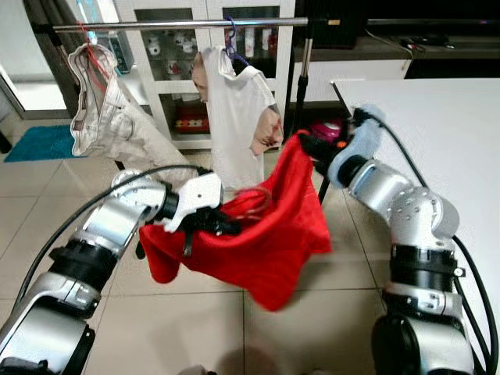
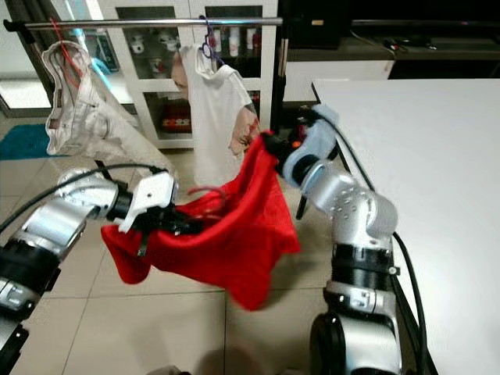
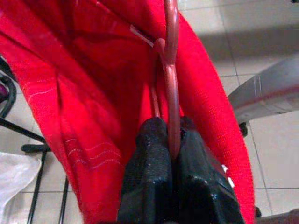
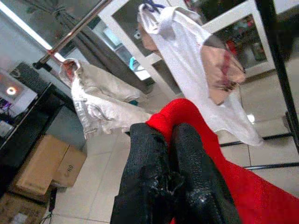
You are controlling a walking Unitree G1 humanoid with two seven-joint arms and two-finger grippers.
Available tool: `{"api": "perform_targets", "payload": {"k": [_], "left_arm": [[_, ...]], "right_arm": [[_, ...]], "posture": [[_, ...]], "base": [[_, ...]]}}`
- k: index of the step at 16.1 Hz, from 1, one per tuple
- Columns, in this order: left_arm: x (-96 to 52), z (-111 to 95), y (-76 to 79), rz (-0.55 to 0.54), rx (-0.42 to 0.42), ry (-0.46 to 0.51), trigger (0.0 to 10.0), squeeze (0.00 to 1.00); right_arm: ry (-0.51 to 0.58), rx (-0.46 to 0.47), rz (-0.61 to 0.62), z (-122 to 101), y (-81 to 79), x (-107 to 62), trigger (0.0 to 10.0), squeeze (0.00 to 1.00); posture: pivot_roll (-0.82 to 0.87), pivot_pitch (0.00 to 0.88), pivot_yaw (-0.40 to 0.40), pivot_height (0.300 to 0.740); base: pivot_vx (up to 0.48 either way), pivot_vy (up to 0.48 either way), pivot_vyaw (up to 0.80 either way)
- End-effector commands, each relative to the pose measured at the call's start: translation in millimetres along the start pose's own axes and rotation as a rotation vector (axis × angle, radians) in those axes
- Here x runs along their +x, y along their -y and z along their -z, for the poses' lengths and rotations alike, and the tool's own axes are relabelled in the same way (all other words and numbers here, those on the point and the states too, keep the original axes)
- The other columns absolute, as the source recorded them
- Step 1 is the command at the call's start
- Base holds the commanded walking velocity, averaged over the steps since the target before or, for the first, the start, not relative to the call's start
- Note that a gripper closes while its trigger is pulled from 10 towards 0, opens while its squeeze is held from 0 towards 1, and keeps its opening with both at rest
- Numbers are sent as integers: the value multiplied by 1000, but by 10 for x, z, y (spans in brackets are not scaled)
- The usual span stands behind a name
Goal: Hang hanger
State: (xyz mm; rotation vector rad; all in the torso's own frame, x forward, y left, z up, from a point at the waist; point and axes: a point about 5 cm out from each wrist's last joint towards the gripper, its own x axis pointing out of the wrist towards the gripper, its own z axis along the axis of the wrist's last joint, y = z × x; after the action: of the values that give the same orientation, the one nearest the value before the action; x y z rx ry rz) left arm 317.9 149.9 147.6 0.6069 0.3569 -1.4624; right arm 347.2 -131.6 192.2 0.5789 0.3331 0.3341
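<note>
Left wrist view shows the left hand (image 3: 174,154) clamped on the red hanger (image 3: 170,70) inside the red cloth (image 1: 266,226), so hanger and garment travel together. Right hand (image 4: 170,135), fingers pinched on the cloth's upper corner, keeps it spread. Above both hands runs the rail (image 1: 180,25), where the hook probably must go.

both arms are built of rounded silver segments joined by black ribbed collars — small dark screw heads dot the right arm's upper shell. a thin black cable loops along each arm. the left claw (image 1: 205,221) has a white angular housing at its wrist; the right claw (image 1: 311,145) sits past a pale blue-grey padded wrist. its fingers (image 4: 196,182) are long, black, rough-textured.
</note>
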Motion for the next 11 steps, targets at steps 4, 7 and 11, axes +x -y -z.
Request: {"api": "perform_targets", "payload": {"k": [4, 7, 11], "left_arm": [[-68, -121, -8, 15, 19, 54, 0, 0], [-140, -107, -27, 2, 12, 45, 0, 0], [-400, 40, -89, -74, -20, -61, 0, 0]], "right_arm": [[-111, -258, -52, 114, -19, 10, 10000, 27], [-226, -444, -144, 282, -14, -29, 10000, 1000], [-269, -653, -316, 115, 11, -266, 10000, 1000]], "posture": [[-143, 0, 46, 740], [-139, 0, 45, 740], [-138, 0, 43, 740]], "base": [[0, 0, 0], [0, 0, 0], [0, 0, 0]]}}
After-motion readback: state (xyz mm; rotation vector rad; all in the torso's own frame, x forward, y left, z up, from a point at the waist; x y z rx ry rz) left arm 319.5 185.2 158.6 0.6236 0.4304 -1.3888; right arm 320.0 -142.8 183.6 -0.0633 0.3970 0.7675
